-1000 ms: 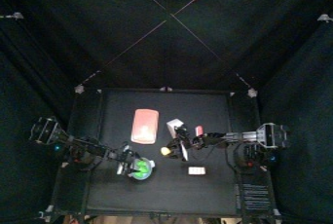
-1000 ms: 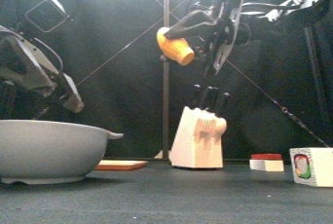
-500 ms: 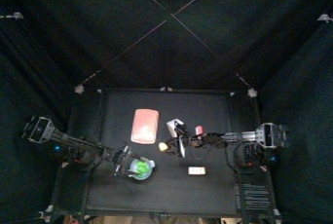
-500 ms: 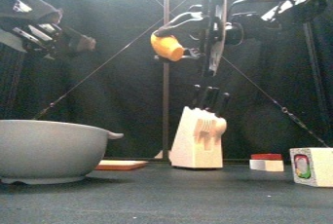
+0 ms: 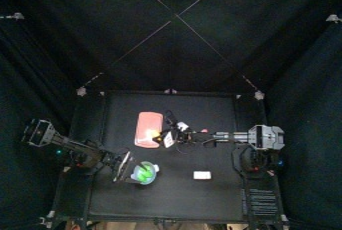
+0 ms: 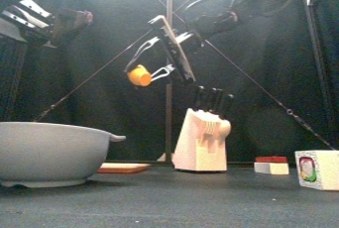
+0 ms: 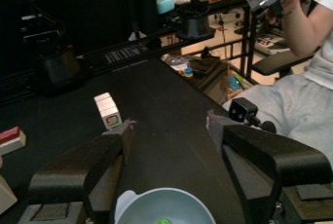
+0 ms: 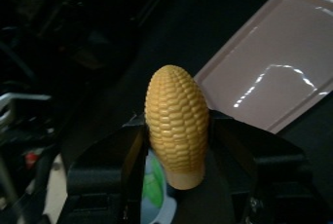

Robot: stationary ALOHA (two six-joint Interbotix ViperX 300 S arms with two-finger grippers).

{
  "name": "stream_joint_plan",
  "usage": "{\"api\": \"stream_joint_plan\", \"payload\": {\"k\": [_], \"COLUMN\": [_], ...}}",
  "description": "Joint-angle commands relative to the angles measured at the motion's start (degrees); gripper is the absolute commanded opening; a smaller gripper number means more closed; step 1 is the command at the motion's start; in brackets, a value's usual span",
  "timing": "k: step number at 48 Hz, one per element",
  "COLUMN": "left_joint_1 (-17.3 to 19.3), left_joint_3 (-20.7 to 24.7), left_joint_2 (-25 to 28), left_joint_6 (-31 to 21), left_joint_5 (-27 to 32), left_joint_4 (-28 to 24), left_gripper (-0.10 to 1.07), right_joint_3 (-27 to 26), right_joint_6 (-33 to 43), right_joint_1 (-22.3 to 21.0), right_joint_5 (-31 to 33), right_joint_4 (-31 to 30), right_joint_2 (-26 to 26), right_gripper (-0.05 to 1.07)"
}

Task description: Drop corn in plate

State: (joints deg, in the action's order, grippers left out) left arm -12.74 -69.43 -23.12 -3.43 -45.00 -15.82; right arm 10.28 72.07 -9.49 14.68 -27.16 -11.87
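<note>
Looking down from the top, the right gripper holds the corn over the plate's right edge. From the front, the corn hangs high above the table; the plate shows partly, to the right of a grey bowl. The right wrist view shows jaws squeezing the corn. The left wrist view shows the left gripper spread wide, holding nothing, and a person sitting outside.
</note>
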Motion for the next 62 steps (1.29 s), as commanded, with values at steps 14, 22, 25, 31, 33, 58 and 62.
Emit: {"api": "stream_joint_plan", "payload": {"k": [14, 22, 25, 31, 33, 58, 62], "left_joint_1": [0.0, 0.0, 0.0, 0.09, 0.0, 0.09, 0.0], "left_joint_3": [-0.35, -1.14, -1.14, -1.14, -1.23, -2.02, -2.29], "left_joint_2": [-0.79, -0.88, -0.97, -0.97, -1.05, -2.46, -3.25], "left_joint_6": [-0.09, 0.09, 0.18, 0.18, 0.18, 0.26, 0.26], "left_joint_5": [-0.62, -0.62, -0.62, -0.62, -0.62, -0.53, -0.53], "left_joint_4": [1.58, 2.9, 3.25, 3.52, 3.52, 3.25, 3.25], "left_gripper": [0.95, 0.95, 0.95, 0.95, 0.95, 0.95, 0.95], "right_joint_3": [-14.24, -19.25, -21.18, -25.93, -27.51, -35.86, -35.86], "right_joint_6": [0.18, 0.26, 0.35, 0.35, 0.26, 11.25, 12.66], "right_joint_1": [0.0, 0.09, 0.0, 0.09, 0.09, 0.7, 0.97], "right_joint_5": [11.95, 23.82, 27.77, 36.39, 38.58, 46.67, 46.23], "right_joint_4": [8.79, 10.11, 9.76, 10.28, 10.55, 6.33, 7.29], "right_joint_2": [-11.43, -14.33, -15.12, -16.87, -17.75, -23.99, -23.99], "right_gripper": [0.56, 0.56, 0.56, 0.57, 0.57, 0.74, 0.74]}}
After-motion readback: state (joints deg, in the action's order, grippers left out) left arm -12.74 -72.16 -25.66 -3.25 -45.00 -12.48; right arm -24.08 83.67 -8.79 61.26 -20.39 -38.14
